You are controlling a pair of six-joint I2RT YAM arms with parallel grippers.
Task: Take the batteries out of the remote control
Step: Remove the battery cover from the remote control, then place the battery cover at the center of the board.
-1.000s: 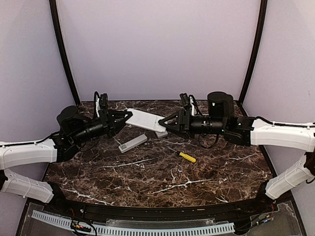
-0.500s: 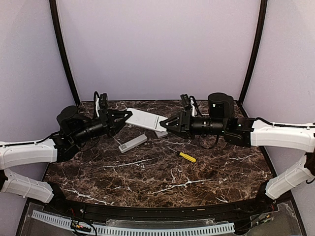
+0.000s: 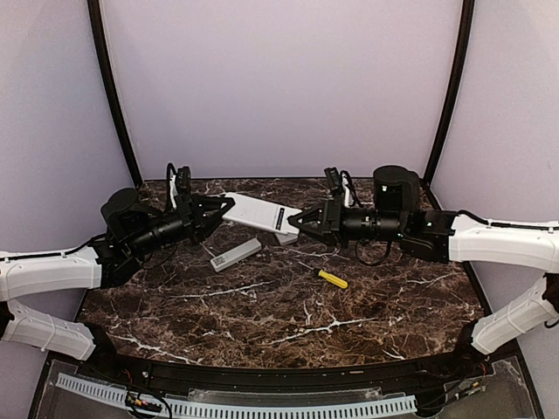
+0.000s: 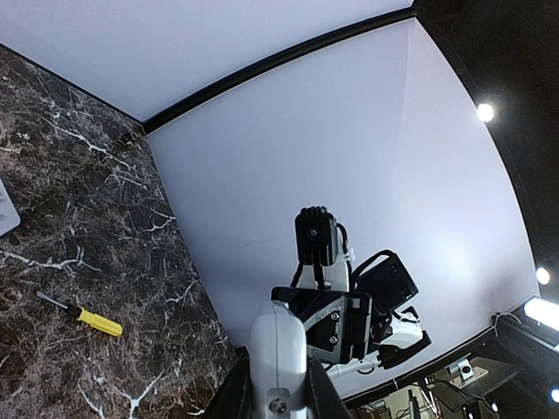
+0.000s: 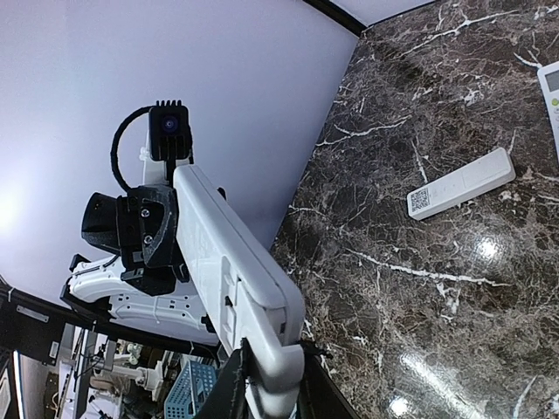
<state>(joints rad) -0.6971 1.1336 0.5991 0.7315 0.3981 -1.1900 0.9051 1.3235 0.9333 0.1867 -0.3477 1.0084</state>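
Note:
A long white remote control [image 3: 256, 212] hangs in the air between my two grippers, above the back of the marble table [image 3: 288, 323]. My left gripper [image 3: 229, 206] is shut on its left end, which shows rounded between the jaws in the left wrist view [image 4: 278, 349]. My right gripper [image 3: 293, 224] is shut on its right end; the right wrist view shows the remote control [image 5: 229, 257] running away from the jaws toward the left gripper [image 5: 131, 229]. No batteries show in any view.
A smaller white remote [image 3: 236, 254] with a QR label [image 5: 460, 182] lies on the table below the held one. A yellow-handled screwdriver [image 3: 332, 278] [image 4: 87, 318] lies right of centre. Another white object [image 5: 550, 87] shows at the right wrist view's edge.
My right gripper has closed onto the remote's right end while the right arm shifted slightly right. The left gripper has kept its grip and place.

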